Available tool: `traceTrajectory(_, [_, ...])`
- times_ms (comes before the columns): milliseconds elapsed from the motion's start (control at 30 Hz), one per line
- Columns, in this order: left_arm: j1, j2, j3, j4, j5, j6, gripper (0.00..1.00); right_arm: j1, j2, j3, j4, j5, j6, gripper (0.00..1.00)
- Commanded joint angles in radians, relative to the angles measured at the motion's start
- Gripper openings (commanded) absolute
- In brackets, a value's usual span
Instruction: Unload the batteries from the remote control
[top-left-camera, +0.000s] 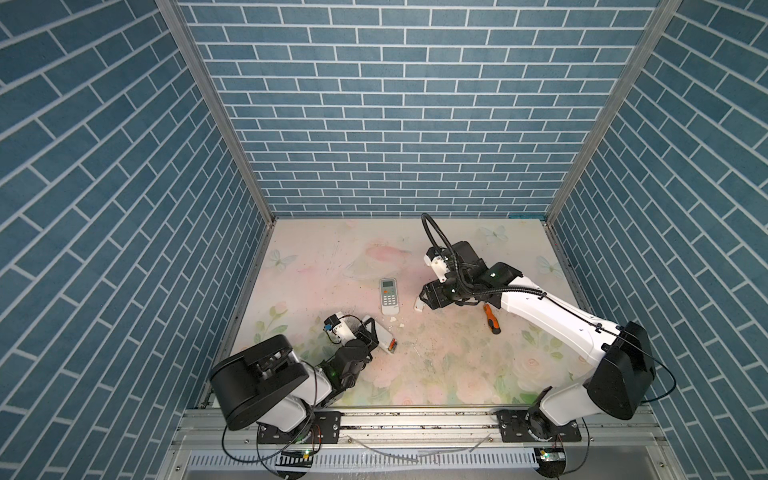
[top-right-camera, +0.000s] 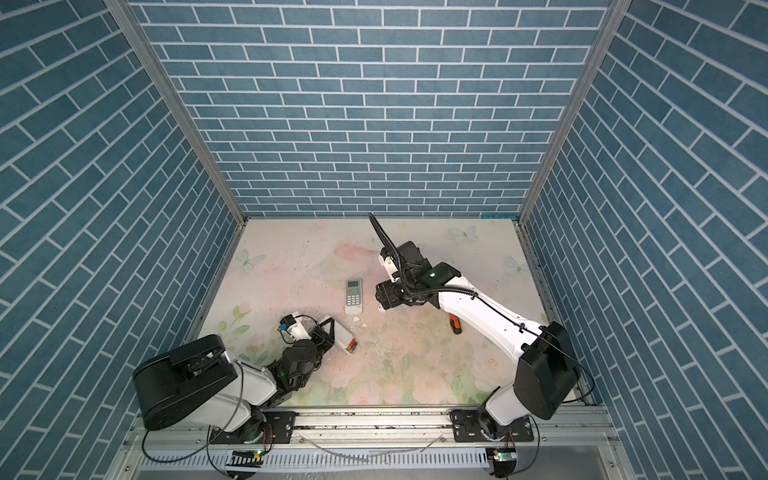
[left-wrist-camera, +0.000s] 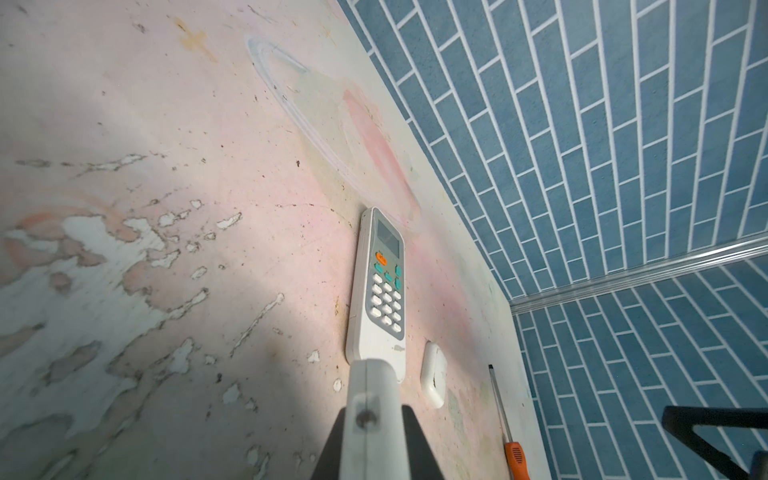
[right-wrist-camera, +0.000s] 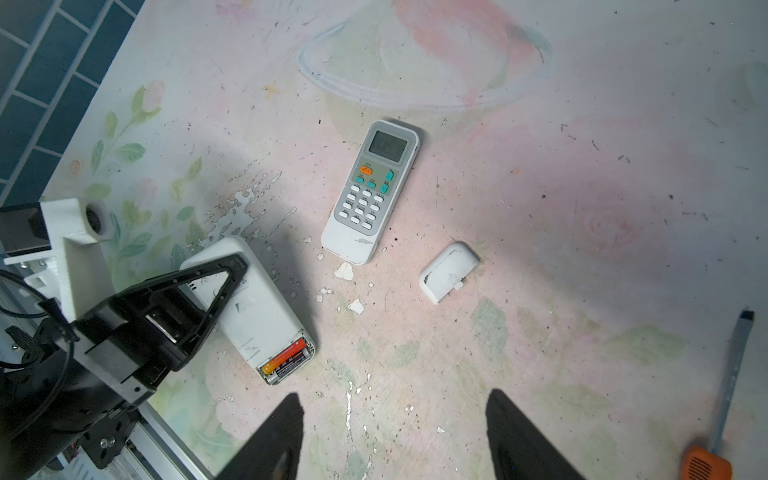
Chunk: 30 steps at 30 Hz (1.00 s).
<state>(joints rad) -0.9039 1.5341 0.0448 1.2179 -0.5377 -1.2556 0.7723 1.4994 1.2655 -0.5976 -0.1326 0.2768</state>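
My left gripper (top-left-camera: 368, 328) is shut on a white remote control (right-wrist-camera: 253, 307) that lies back side up at the front left. Its end compartment is uncovered and two batteries (right-wrist-camera: 286, 359), one orange and one dark, sit side by side in it; they also show in both top views (top-left-camera: 393, 345) (top-right-camera: 352, 345). In the left wrist view the remote's edge (left-wrist-camera: 374, 399) is pinched between the dark jaws. My right gripper (right-wrist-camera: 392, 399) hangs open above bare table, to the right of the batteries, with nothing between its fingers (top-left-camera: 424, 300).
A second remote (top-left-camera: 389, 296) lies face up mid-table, buttons and screen showing (right-wrist-camera: 370, 191). A small white cover (right-wrist-camera: 449, 272) lies just right of it. An orange-handled screwdriver (top-left-camera: 491, 319) lies under the right arm. White paint flakes (right-wrist-camera: 344, 271) dot the table.
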Motion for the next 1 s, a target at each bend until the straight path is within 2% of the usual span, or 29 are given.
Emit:
traceTrajectory(0, [-0.006,0.115,-0.040,0.148,-0.011,-0.016,0.06,0.004,-0.013,-0.026,0.003,0.020,0.013,0.70])
traceTrajectory(167, [-0.005,0.222,-0.025,0.188,0.003,-0.067,0.17,0.004,0.001,-0.016,0.004,0.016,0.015,0.70])
traceTrajectory(600, [-0.006,0.242,-0.045,0.188,-0.006,-0.084,0.47,0.004,-0.005,-0.013,0.007,0.018,0.022,0.70])
traceTrajectory(967, [-0.005,0.244,-0.092,0.149,-0.012,-0.163,0.52,0.005,-0.028,-0.023,0.009,0.025,0.038,0.70])
